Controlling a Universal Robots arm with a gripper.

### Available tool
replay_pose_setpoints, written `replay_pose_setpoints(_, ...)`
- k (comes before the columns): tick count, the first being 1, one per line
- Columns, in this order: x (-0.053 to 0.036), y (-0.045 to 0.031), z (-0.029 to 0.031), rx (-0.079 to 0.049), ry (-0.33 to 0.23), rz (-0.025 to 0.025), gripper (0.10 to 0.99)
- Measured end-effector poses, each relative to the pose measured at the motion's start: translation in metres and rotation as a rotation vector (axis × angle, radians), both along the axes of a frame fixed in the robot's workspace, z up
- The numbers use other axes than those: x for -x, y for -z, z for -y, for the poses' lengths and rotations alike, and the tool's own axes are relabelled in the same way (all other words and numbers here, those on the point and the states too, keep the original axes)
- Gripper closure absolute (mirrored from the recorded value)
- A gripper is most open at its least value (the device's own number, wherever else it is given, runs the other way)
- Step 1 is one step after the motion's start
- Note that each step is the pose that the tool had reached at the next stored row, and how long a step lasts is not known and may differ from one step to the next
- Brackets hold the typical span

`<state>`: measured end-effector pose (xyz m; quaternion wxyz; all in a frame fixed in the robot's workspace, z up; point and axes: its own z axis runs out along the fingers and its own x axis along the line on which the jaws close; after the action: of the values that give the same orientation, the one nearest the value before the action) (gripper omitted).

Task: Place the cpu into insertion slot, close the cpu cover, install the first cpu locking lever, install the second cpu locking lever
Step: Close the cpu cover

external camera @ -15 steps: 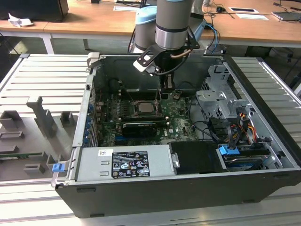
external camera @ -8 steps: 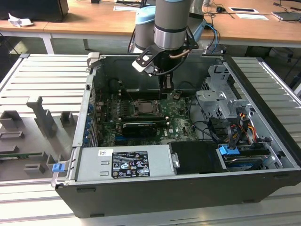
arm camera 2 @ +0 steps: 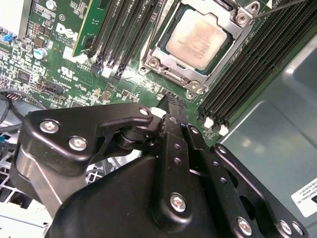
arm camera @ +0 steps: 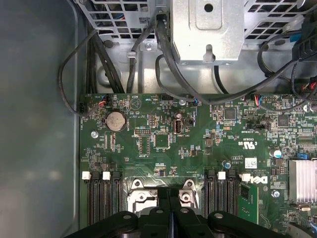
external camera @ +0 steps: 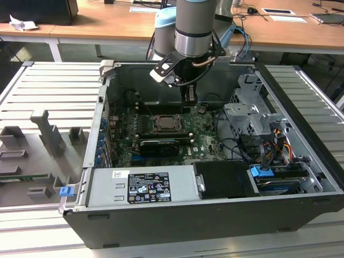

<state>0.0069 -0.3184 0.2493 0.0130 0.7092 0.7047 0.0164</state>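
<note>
The cpu (arm camera 2: 200, 39) lies flat in the insertion slot (arm camera 2: 168, 74). The cpu cover (arm camera 2: 228, 57) appears to lie down around its edges, leaving the silver top exposed through the open centre. A thin metal rod (arm camera 2: 280, 7) slants past one corner of the insertion slot; whether it is latched cannot be told.

The gripper (arm camera 2: 171, 99) hangs just beside the insertion slot, on its rear-wall side in the exterior view and above the board. Its two black fingers are pressed together and carry nothing.

Handling, as judged: the cpu is light, rigid and smooth, and is likely fragile on its underside. A grip across two opposite edges suits it better than contact on its faces. The cpu cover is thin sheet metal, stiff but springy, and its rim is the part to push. The rod is slim and offers little to grip.

The insertion slot sits in the green motherboard (arm camera: 163, 144). Long black memory slots (arm camera 2: 124, 34) flank it closely on two sides. Dark cables (arm camera: 168, 64) and a metal drive cage (external camera: 247, 113) stand well apart from it. The board lies inside an open dark case (external camera: 177, 226), which rests on a ribbed metal table (external camera: 32, 91). The case walls limit sideways approach to the insertion slot.
</note>
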Motion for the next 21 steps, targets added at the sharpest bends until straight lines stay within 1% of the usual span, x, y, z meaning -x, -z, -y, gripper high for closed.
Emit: replay_pose_setpoints(21,0.0065,0.0007,0.0000,0.000,0.000,0.0000,0.980)
